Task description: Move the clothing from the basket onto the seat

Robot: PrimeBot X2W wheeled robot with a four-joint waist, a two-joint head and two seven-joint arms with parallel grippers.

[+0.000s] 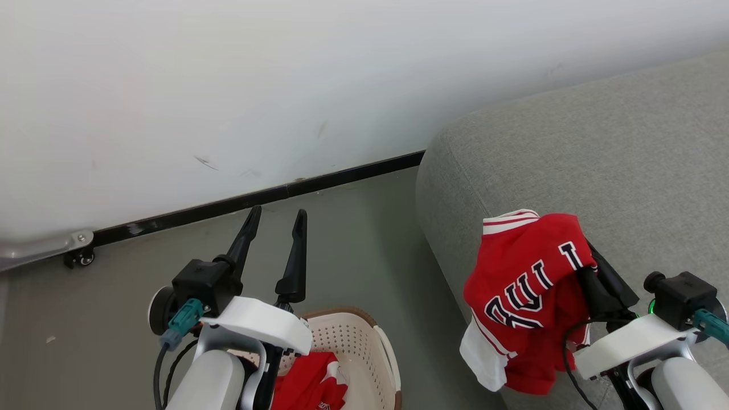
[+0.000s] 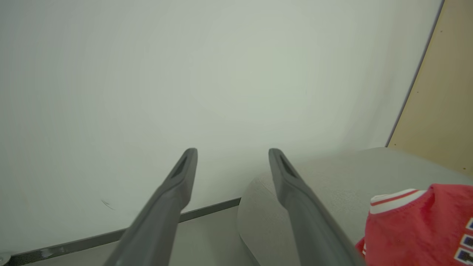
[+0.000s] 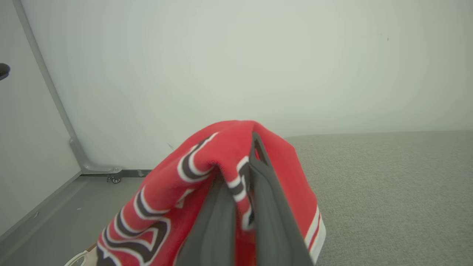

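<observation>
Red soft fabric, the jersey (image 1: 524, 285) is clamped in your right gripper (image 1: 603, 290) and drapes over its fingers, just at the rounded edge of the grey woven seat (image 1: 598, 159); the flat cushion lies ahead and to the right, so I judge you must carry it further in. Your left gripper (image 1: 278, 228) stands spread and empty above the perforated plastic basket (image 1: 364, 341), where the second jersey (image 1: 310, 381) lies crumpled, nearer to this arm

basket (image 1: 356, 341): left of seat (image 1: 626, 171) | one jersey (image 1: 310, 381): in basket | other jersey (image 1: 524, 296): above seat edge
</observation>
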